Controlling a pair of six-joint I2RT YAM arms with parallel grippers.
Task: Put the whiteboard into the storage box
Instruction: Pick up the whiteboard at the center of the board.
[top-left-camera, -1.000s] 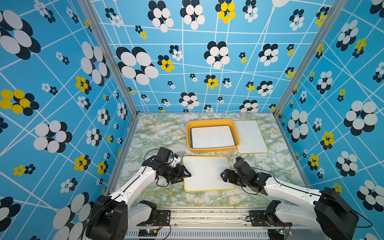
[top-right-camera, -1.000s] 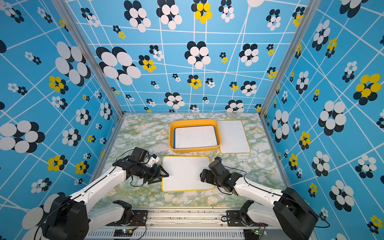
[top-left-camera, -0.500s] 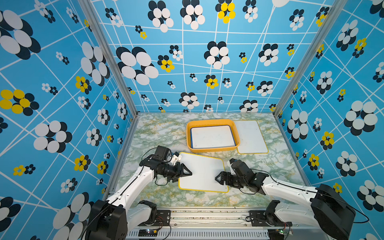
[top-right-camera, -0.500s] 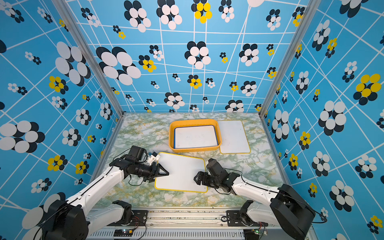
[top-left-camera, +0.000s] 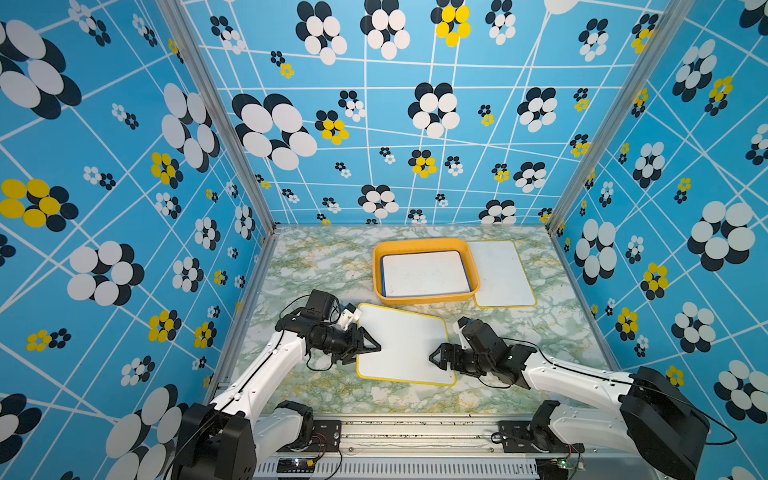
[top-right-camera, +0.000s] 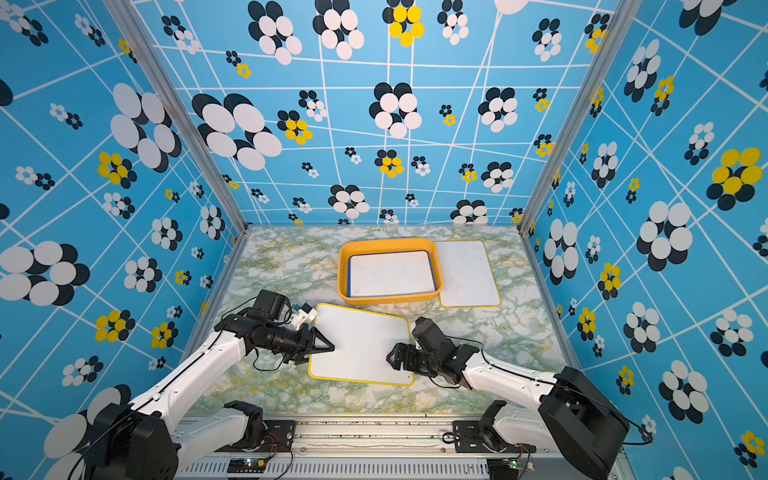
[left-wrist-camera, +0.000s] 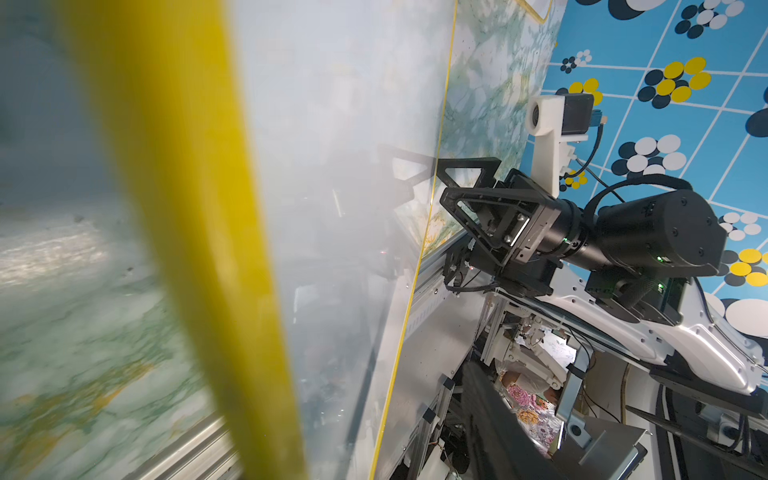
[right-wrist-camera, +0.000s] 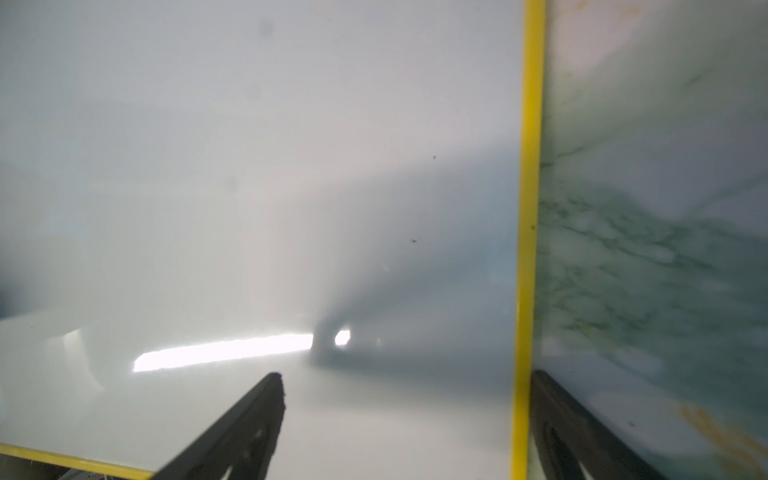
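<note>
Currently the near whiteboard (top-left-camera: 405, 347), yellow-framed, is on the front half of the desk (top-left-camera: 316, 266), skewed, outside the storage box (top-left-camera: 426, 298) and just in front of it. Left hand (top-left-camera: 368, 351) is at the board's left edge, one finger overlapping the white face; whether it is clamped cannot be told. Right hand (top-left-camera: 434, 359) is at the right edge, released: its fingers (right-wrist-camera: 249, 419) stand wide apart with the yellow frame between them. Box already holds a blue-framed whiteboard (top-left-camera: 426, 274). A third whiteboard (top-left-camera: 500, 274) lies flat just beside the box's right side.
</note>
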